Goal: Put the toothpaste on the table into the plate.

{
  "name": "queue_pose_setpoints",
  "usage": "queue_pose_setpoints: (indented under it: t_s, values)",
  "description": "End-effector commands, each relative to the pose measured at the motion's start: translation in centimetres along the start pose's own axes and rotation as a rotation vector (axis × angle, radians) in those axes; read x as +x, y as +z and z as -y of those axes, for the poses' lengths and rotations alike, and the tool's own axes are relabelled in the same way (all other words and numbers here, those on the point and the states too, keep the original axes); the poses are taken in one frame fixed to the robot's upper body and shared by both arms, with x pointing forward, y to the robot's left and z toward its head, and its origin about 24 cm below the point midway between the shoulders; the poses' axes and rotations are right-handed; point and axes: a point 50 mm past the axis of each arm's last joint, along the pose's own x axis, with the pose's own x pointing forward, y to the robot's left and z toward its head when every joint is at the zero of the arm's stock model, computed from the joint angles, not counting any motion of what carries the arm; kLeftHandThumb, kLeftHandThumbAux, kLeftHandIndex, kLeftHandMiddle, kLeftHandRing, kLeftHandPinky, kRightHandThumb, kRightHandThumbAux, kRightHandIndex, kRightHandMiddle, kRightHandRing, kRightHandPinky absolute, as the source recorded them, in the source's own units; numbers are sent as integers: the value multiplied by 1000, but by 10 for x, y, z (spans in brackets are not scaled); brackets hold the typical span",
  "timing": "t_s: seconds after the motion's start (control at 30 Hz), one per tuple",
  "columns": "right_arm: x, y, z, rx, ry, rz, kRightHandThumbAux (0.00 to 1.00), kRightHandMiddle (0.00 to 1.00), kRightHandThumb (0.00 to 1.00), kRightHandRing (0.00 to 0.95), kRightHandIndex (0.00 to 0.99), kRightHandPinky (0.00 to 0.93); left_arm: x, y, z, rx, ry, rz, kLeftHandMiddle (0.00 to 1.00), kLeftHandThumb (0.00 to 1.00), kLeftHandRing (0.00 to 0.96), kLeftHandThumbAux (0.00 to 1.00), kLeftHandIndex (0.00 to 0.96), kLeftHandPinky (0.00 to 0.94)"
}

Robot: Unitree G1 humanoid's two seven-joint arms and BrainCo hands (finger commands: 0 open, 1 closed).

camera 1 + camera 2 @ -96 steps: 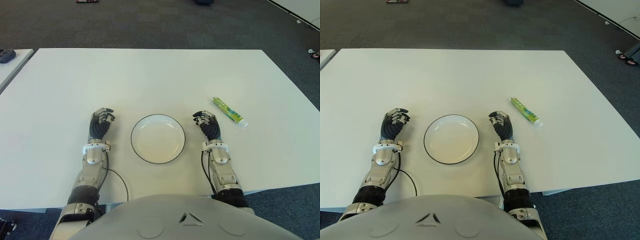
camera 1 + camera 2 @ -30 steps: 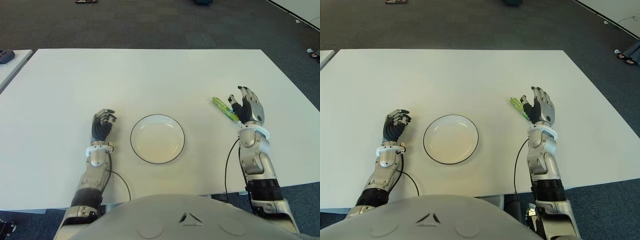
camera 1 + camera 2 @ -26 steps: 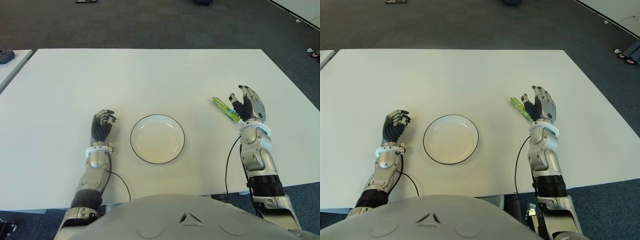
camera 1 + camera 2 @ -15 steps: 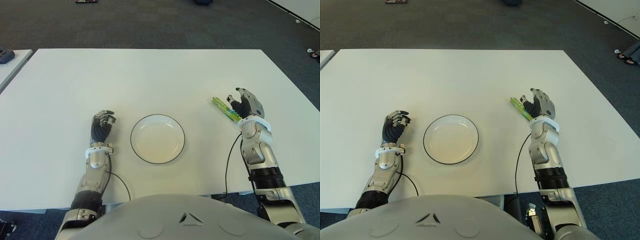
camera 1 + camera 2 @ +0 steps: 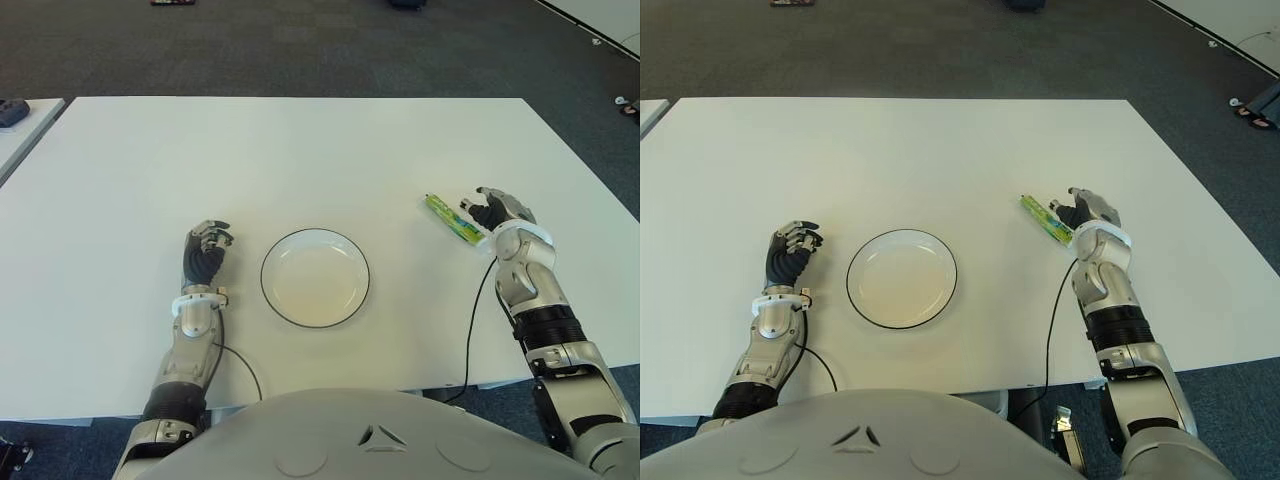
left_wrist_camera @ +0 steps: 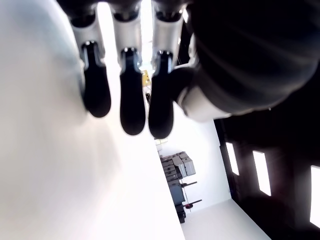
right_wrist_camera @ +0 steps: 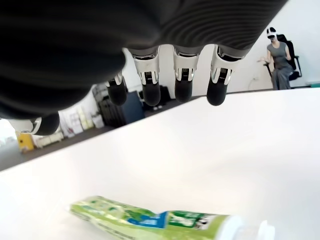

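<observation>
Toothpaste (image 5: 455, 221): green tube, flat on the bench, well right of the plate, lying aslant, cap end nearer the robot; not in the plate.
Right hand (image 5: 490, 211): just right of the toothpaste, over its cap end; fingers (image 7: 183, 80) spread and hanging above the tube in the wrist view, gap visible, holding nothing.
Plate (image 5: 276, 254): white with a dark rim, near the bench's front edge, between the two hands, holding nothing.
Left hand (image 5: 204, 252): left of the plate, apart from it; fingers curled, gripping nothing.
Bench (image 5: 300, 160): white, broad.
Person (image 7: 281, 56): seated far off beyond the bench, seen in the right wrist view.
</observation>
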Motion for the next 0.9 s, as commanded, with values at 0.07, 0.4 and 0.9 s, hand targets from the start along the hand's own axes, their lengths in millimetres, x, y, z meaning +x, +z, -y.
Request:
queue_pose_setpoints:
  t_s: [0.07, 0.4, 0.9]
  values:
    - [8, 4, -7, -23, 65, -33, 148, 0, 514, 0, 0, 0, -3, -2, 1, -12, -13, -19, 549, 707, 538, 721, 429, 504]
    - [22, -2, -24, -77, 119, -61, 145, 0, 480, 0, 0, 0, -3, -1, 1, -11, -10, -15, 547, 707, 538, 721, 429, 509]
    - [30, 0, -32, -147, 174, -67, 164, 0, 438, 0, 0, 0, -2, 0, 1, -25, -21, -8, 542, 706, 534, 722, 428, 510]
